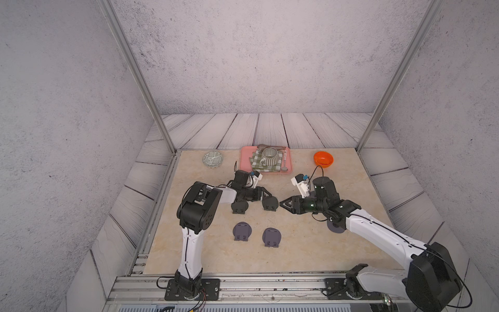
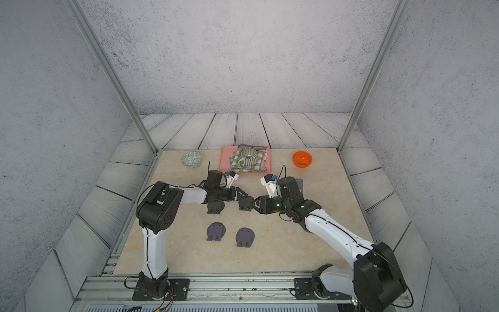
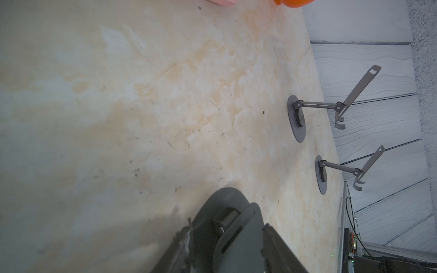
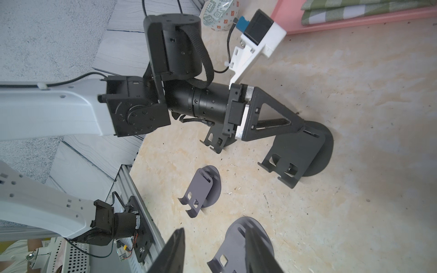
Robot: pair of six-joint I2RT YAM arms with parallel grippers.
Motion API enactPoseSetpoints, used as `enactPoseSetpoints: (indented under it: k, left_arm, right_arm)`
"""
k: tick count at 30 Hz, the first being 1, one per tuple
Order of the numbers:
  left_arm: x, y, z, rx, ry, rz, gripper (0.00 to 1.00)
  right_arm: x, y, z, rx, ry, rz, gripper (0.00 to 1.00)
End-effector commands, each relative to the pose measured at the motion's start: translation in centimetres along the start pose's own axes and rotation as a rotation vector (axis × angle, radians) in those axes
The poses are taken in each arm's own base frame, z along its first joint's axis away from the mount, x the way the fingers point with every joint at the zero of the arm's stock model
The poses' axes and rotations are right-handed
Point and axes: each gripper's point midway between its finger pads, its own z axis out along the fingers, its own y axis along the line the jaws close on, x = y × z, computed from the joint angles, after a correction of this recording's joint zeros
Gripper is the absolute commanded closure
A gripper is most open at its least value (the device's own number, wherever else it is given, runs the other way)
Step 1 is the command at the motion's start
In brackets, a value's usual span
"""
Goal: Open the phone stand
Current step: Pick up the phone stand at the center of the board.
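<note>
Well, at the far left of the marble table [image 1: 297, 254] a patterned bowl [image 1: 212, 158] sat near the back edge. The left arm reached in over a folded black stand [image 1: 239, 208], which lay partly under its wrist.

Just right of that, near the middle of the table, lay the phone stand [image 1: 270, 203]. It was black too, and its plate was tilted a little way up off the round base. The left gripper [image 1: 267, 195] was down at the end of that plate opposite its hooked lip, a finger on each side. The claw stood partly apart, and I could not tell whether it truly pinched the plate or only straddled it.

Nearer the front, a left grey stand [image 1: 242, 231] and a right grey stand [image 1: 272, 237] lay folded, side by side but not touching. At the back a pink tray [image 1: 244, 159] carried a checked cloth [image 1: 255, 165], a striped cup [image 1: 270, 157] and a spoon [image 1: 284, 168].

The right gripper [image 1: 283, 204] pointed leftward, its tips just beside the phone stand, its claw spread with nothing between the fingers. An orange bowl [image 1: 323, 158] sat at the back right. Over on the right, two unfolded stands [image 3: 297, 123] stood with their arms raised.
</note>
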Motion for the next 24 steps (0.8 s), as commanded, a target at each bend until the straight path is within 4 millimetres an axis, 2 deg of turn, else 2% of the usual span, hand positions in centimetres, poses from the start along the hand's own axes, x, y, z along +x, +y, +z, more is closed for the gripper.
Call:
enactPoseSetpoints:
  k: [1,12,15,18,24]
  left_arm:
    - [0.15,0.15,0.56,0.027,0.018,-0.01,0.53]
    - [0.89,0.26,0.78,0.038,0.054,-0.037,0.75]
    - [0.98,0.21,0.77,0.04,0.059,-0.04,0.84]
    - [1.0,0.03,0.72,0.047,0.063,-0.038,1.0]
    - [0.96,-0.17,0.51,0.047,0.06,-0.04,1.0]
  right_arm:
    - [-0.52,0.25,-0.24,-0.008,-0.01,-0.012,0.55]
    - [-0.4,0.27,-0.3,-0.007,-0.01,-0.012,0.55]
    - [-0.31,0.14,-0.29,-0.004,-0.009,-0.01,0.55]
    - [-0.25,0.13,-0.34,-0.003,-0.009,-0.009,0.55]
    - [-0.2,0.1,-0.45,0.002,-0.009,-0.007,0.55]
